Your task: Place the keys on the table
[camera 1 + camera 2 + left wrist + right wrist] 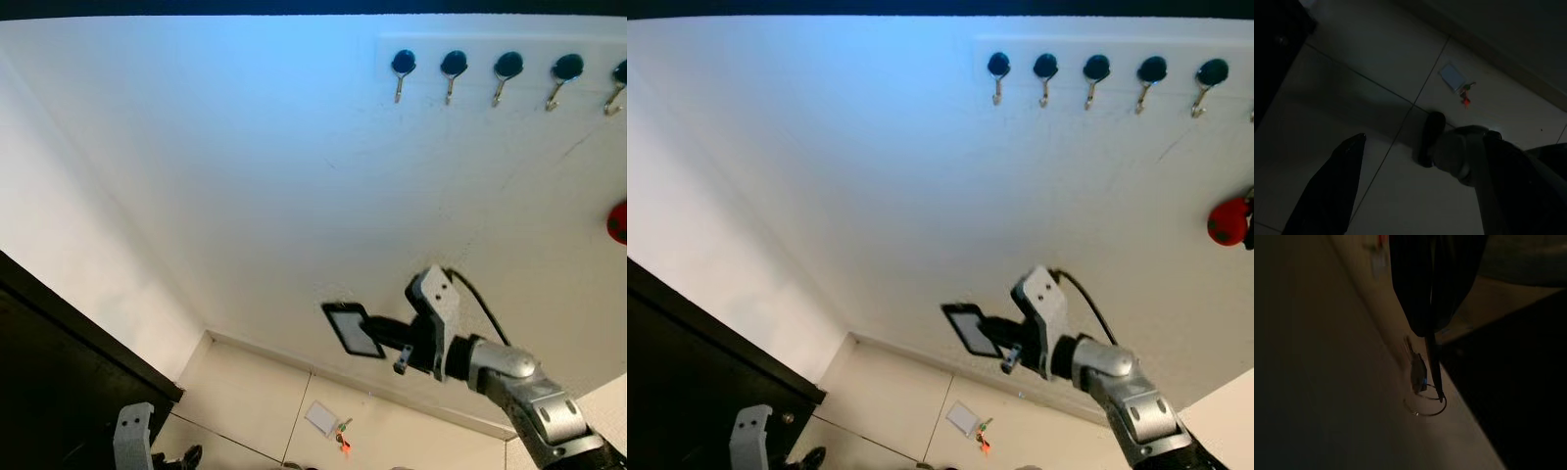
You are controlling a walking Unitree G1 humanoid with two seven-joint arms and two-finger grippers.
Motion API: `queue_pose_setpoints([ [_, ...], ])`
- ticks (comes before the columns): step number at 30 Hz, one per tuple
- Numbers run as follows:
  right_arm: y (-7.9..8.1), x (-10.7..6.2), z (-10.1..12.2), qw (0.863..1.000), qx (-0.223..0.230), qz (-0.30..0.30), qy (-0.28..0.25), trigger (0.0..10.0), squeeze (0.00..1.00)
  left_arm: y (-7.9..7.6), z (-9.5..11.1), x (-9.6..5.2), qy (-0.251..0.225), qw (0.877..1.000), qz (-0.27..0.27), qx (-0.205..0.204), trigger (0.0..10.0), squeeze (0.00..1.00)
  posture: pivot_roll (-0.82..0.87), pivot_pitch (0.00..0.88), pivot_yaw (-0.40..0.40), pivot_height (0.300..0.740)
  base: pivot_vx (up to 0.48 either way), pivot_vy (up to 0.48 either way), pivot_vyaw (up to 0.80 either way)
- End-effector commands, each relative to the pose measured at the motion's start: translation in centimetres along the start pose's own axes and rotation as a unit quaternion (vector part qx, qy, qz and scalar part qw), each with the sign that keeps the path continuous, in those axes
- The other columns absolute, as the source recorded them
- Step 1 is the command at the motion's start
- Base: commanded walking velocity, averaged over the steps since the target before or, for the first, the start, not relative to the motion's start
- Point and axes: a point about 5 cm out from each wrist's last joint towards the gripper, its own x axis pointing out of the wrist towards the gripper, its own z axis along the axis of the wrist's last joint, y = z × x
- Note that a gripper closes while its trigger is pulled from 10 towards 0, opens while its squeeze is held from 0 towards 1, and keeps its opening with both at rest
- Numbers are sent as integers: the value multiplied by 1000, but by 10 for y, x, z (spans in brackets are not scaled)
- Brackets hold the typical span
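R gripper [353,330] is raised by the white wall [245,176], below the row of hooks [505,69]. In the R wrist view its jaws are pressed shut on the keys' tag. A thin wire ring and one small flat key dangle below the fingertips, so the pinch seems to be on the flat black-framed tag they hang from, not on the key blade.

L gripper [1415,210] hangs low over the floor tiles [1376,63], jaws apart, nothing between them, idle.

A small white tag w/ red + green bits [338,431] lies on the floor near the skirting. Too small to say what it is.

Handling, as a judgement:
- Keys are light, hard metal, not fragile.
- They're slick and loose-jointed, so they will swing w/ any quick arm move, and a thin ring can slide out of a flat pinch.
- Best hold is firm pressure across the ring where the key sits, or on the flat key head.
- Keep the wrist slow and level.

The dark counter [59,372] is to the robot's L, well apart from the R gripper. It's prob. the drop spot. Lower the keys close to the top before letting go, since they'd bounce or skid.
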Motion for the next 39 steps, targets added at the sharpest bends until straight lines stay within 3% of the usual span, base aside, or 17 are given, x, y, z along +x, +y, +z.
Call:
queue_pose_setpoints([
  [1, -1, 1, -24, 999, 14, -27, 31, 0, 0, 10, 2, -5, -5, 1000, 13, 0, 10000, 0, -132, 117, 121, 740, 0, 0, 0],
  [3, -6, -2, -65, 991, 54, -85, 87, 0, 0, 10, 3, -5, -6, 1000, 14, 0, 10000, 0, -132, 117, 121, 740, 0, 0, 0],
  [4, -6, -2, -65, 991, 54, -85, 87, 0, 0, 10, 3, -5, -6, 1000, 14, 0, 10000, 0, -132, 117, 121, 740, 0, 0, 0],
  [6, -2, -13, -112, 972, 94, -144, 159, 0, 0, 8, -1, -5, -2, 1000, 14, -3, 10000, 0, -130, 117, 117, 740, 0, 0, 0],
  [7, -2, -13, -112, 972, 94, -144, 159, 0, 0, 8, -1, -5, -2, 1000, 14, -3, 10000, 0, -130, 117, 117, 740, 0, 0, 0],
  [9, 9, -27, -147, 950, 126, -182, 218, 0, 0, 6, -5, -5, 2, 1000, 13, -7, 10000, 0, -130, 117, 117, 740, 0, 0, 0],
  [12, 15, -36, -163, 938, 132, -199, 251, 0, 0, 5, -7, -5, 5, 1000, 13, -8, 10000, 0, -130, 117, 117, 740, 0, 0, 0],
  [14, 26, -52, -184, 917, 138, -231, 295, 0, 0, 4, -11, -5, 10, 1000, 11, -9, 10000, 0, -132, 119, 115, 740, 0, 0, 0],
  [17, 31, -60, -193, 906, 146, -248, 310, 0, 0, 3, -12, -6, 13, 1000, 8, -6, 10000, 0, -129, 122, 116, 740, 0, 0, 0],
  [22, 46, -77, -213, 867, 199, -310, 335, 0, 0, 2, -15, -6, 20, 1000, 0, 1, 10000, 0, -127, 127, 122, 740, 0, 0, 0],
  [30, 54, -82, -222, 850, 213, -329, 352, 0, 0, 1, -15, -6, 22, 1000, -4, 5, 10000, 0, -124, 122, 120, 740, 0, 0, 0],
  [31, 56, -84, -224, 845, 213, -332, 360, 2549, 0, 0, -16, -6, 24, 1000, -5, 7, 10000, 0, -121, 117, 118, 740, 0, 0, 0],
  [32, 58, -85, -226, 843, 214, -333, 365, 10000, 0, 0, -16, -5, 26, 1000, -8, 8, 10000, 0, -121, 117, 118, 740, 0, 0, 0],
  [39, 58, -88, -227, 836, 215, -343, 370, 10000, 0, -6, -21, -3, 41, 999, -30, -9, 10000, 0, -127, 109, 115, 740, 0, -246, 0],
])
